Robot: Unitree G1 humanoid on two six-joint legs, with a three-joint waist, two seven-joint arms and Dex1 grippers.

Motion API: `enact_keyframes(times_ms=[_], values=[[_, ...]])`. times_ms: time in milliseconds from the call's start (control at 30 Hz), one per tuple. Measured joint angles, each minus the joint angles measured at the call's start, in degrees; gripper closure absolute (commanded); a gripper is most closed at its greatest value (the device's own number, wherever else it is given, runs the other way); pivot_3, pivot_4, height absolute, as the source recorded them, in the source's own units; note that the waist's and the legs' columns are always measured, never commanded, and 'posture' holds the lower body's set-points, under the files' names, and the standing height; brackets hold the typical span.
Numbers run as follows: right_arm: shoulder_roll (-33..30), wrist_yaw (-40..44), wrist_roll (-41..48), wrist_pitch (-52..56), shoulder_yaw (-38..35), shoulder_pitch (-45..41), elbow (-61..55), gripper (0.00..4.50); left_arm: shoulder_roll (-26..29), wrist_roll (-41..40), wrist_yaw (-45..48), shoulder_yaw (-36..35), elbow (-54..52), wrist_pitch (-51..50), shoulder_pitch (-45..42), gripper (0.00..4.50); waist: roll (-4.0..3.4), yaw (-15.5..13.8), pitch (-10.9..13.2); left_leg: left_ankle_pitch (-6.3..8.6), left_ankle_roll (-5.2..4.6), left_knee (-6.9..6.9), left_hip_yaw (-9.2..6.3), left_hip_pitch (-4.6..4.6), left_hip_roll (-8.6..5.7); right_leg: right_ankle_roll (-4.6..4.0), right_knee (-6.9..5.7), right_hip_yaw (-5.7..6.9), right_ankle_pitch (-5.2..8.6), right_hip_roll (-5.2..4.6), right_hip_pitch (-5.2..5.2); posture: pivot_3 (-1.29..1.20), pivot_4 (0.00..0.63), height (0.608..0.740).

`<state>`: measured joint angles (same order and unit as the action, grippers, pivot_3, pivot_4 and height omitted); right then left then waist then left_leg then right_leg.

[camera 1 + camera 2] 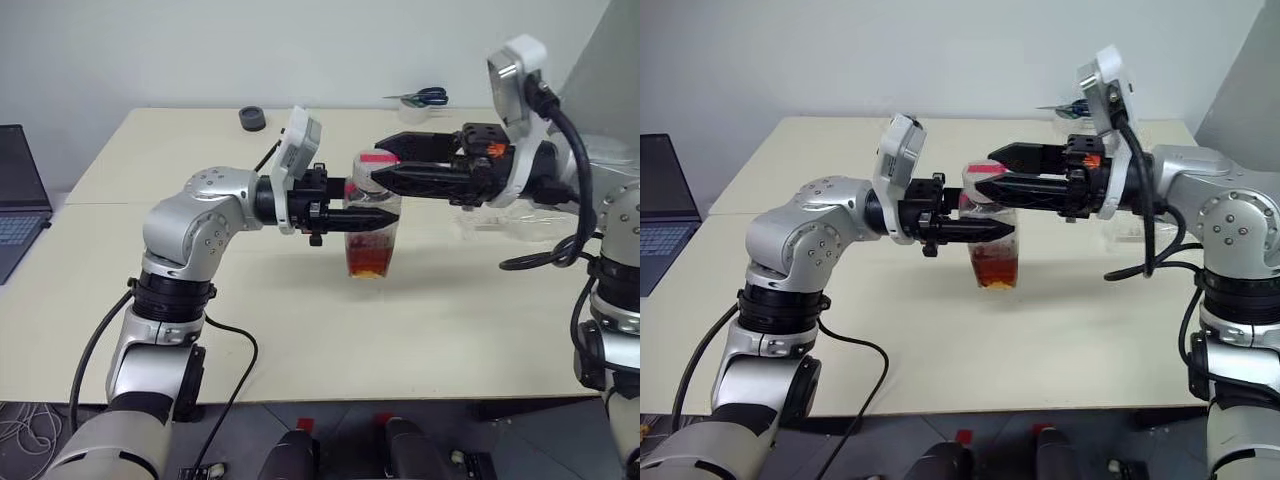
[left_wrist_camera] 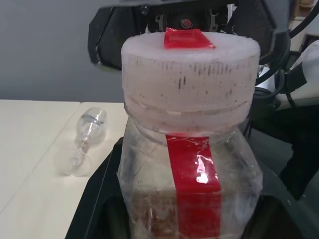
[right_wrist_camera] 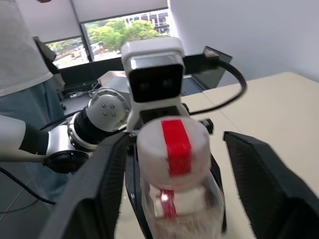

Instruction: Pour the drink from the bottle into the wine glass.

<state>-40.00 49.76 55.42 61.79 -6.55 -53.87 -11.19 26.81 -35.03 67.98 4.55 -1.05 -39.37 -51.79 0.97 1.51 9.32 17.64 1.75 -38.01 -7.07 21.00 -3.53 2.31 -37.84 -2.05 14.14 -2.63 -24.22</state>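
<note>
Pale and nearly bare, the cream table [image 1: 450,330] runs across the room in front of a plain grey wall. Above its middle the bottle [image 1: 372,225] is held upright, and from the head views I cannot tell whether its base touches the tabletop. It is clear and squarish, with a red label strip [image 2: 195,174] running up its side. The white cap [image 3: 172,144], crossed by a red band, is still on. The drink [image 1: 368,262], reddish amber, fills about the lower half of the body.

The left gripper [image 1: 362,216] reaches in level from the left, and its two black fingers are clamped on the bottle's body below the neck, one on each side. The right gripper [image 1: 385,160] comes in level from the opposite side at cap height. Its jaws stand about half open, one finger on either side of the cap, one right up by it and the other with a clear gap; the right wrist view shows this plainly.

Off to one side of the bottle, the wine glass [image 2: 85,142] lies on its side on the table, as seen from the left wrist. Farther back on the table are a dark roll of tape [image 1: 253,119] and a pair of blue-handled scissors [image 1: 428,97]. A laptop [image 1: 18,195] lies at the left edge.
</note>
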Motion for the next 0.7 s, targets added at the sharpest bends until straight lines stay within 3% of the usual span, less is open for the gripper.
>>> enact_keyframes(times_ms=[33, 167, 300, 500, 700], values=[[-1.27, -0.45, 0.01, 0.36, -1.22, 1.31, -0.39, 0.03, 0.04, 0.44, -0.09, 0.04, 0.43, 0.38, 0.01, 2.62, 0.0, -0.01, 0.0, 0.0, 0.0, 0.01, 0.0, 0.01, 0.01, 0.0, 0.01, -0.02, 0.0, 0.0, 0.0, 0.0, 0.15, 0.74], [-4.13, -4.91, 0.41, 1.44, -6.45, 6.12, -4.13, 0.03, 0.7, 2.49, -1.09, 0.04, 1.76, 2.39, 0.92, 2.62, 0.0, -0.02, 0.0, 0.0, 0.0, 0.01, 0.01, 0.02, 0.02, 0.0, 0.0, -0.08, 0.0, -0.01, -0.03, 0.0, 0.15, 0.74], [-2.0, -12.03, 1.15, 1.16, -9.26, 10.62, -11.27, 0.03, -0.04, 4.08, -2.66, 0.05, 3.59, 4.1, 1.64, 2.62, 0.01, 0.16, 0.0, 0.0, 0.0, 0.0, 0.03, 0.02, 0.05, 0.0, -0.07, -0.13, 0.0, -0.01, -0.05, 0.0, 0.15, 0.74], [9.89, -30.77, -7.29, -2.97, -2.73, 13.35, -22.7, 0.03, -3.71, 9.14, -5.71, 1.12, 8.8, 11.21, 1.62, 2.62, 0.0, 0.11, 0.0, -0.01, 0.02, -0.04, 0.02, 0.05, 0.03, 0.0, -0.12, -0.19, 0.0, -0.01, -0.1, 0.0, 0.15, 0.74], [11.84, -36.0, -11.62, -4.09, 0.74, 13.69, -24.32, 0.03, -5.42, 10.52, -5.86, 1.84, 11.26, 14.02, 1.47, 2.62, 0.0, 0.1, 0.0, -0.01, 0.02, -0.05, 0.03, 0.11, -0.02, 0.0, -0.07, -0.13, 0.0, -0.05, -0.14, 0.0, 0.15, 0.74]])
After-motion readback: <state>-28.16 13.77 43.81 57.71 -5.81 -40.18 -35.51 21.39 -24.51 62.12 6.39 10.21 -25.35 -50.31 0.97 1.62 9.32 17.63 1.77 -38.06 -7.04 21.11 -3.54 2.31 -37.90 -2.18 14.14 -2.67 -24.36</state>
